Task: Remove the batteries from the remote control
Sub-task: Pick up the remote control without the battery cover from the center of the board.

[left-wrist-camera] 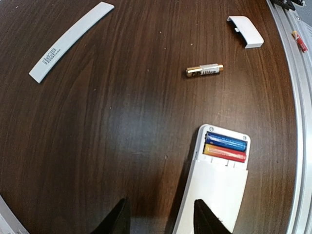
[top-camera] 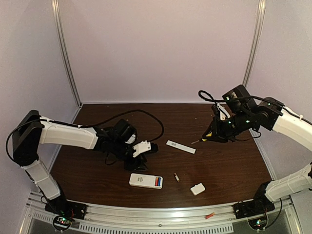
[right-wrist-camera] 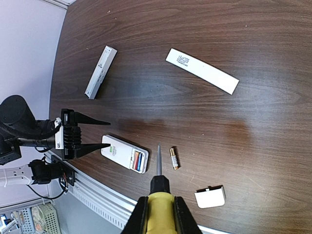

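The white remote control (top-camera: 141, 181) lies near the front edge with its compartment open. A blue and a gold-and-red battery (left-wrist-camera: 224, 147) sit side by side inside it. One gold battery (left-wrist-camera: 204, 70) lies loose on the table to the right of the remote (right-wrist-camera: 119, 151). My left gripper (left-wrist-camera: 161, 217) hovers open over the remote's closed end, one finger above its body and the other above bare wood. Farther back on the right, my right gripper (right-wrist-camera: 160, 210) is shut on the yellow-handled screwdriver (right-wrist-camera: 158, 163). Its tip points left near the right end of the long white strip.
The small white cover (top-camera: 197, 188) rests right of the loose battery. A long white strip (top-camera: 181, 146) lies mid-table. A second white bar (right-wrist-camera: 101, 71) lies beyond the left gripper. A metal rail (top-camera: 161, 217) runs along the front edge.
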Tool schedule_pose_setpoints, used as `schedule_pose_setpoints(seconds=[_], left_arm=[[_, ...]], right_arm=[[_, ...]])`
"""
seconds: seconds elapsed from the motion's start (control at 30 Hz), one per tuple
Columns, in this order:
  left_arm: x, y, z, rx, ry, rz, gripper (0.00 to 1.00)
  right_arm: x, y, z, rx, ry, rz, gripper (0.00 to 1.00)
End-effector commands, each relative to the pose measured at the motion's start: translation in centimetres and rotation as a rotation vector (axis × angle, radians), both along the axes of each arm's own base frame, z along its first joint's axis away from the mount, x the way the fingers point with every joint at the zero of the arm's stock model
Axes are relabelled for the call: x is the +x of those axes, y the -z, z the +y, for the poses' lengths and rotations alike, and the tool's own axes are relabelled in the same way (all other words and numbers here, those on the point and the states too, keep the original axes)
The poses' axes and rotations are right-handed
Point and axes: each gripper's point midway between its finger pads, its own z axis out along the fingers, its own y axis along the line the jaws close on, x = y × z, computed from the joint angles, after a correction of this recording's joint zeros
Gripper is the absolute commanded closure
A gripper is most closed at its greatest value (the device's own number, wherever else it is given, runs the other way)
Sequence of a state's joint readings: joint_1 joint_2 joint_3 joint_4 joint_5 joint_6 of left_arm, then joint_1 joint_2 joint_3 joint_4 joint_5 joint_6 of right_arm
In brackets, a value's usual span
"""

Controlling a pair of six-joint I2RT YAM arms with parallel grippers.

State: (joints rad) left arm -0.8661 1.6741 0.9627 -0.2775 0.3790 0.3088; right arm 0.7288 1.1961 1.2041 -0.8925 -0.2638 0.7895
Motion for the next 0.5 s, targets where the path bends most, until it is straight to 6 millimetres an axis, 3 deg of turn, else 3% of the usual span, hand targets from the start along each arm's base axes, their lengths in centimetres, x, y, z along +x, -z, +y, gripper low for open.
schedule_pose_setpoints(seconds=[0.0,0.07,0.17,0.27,0.47], left_arm=[[0.3,-0.8,-1.1,-0.035,-0.011,0.003,0.55],[0.0,-0.7,-0.8,-0.028,0.0,-0.003,0.53],[-0.3,-1.1,-0.4,-0.023,0.032,-0.027,0.36],[-0.4,-2.0,0.0,-0.033,0.052,-0.065,0.26],[-0.9,-3.1,0.8,-0.036,0.1,-0.122,0.18]], right_arm=[[0.2,-0.3,-0.3,0.002,0.013,-0.031,1.0],[0.1,-0.4,-0.4,0.002,0.013,-0.034,1.0],[0.0,-0.3,-0.6,-0.002,0.015,-0.034,1.0],[-0.1,-0.3,-0.8,-0.004,0.018,-0.035,1.0],[-0.2,-0.2,-0.9,-0.006,0.02,-0.035,1.0]])
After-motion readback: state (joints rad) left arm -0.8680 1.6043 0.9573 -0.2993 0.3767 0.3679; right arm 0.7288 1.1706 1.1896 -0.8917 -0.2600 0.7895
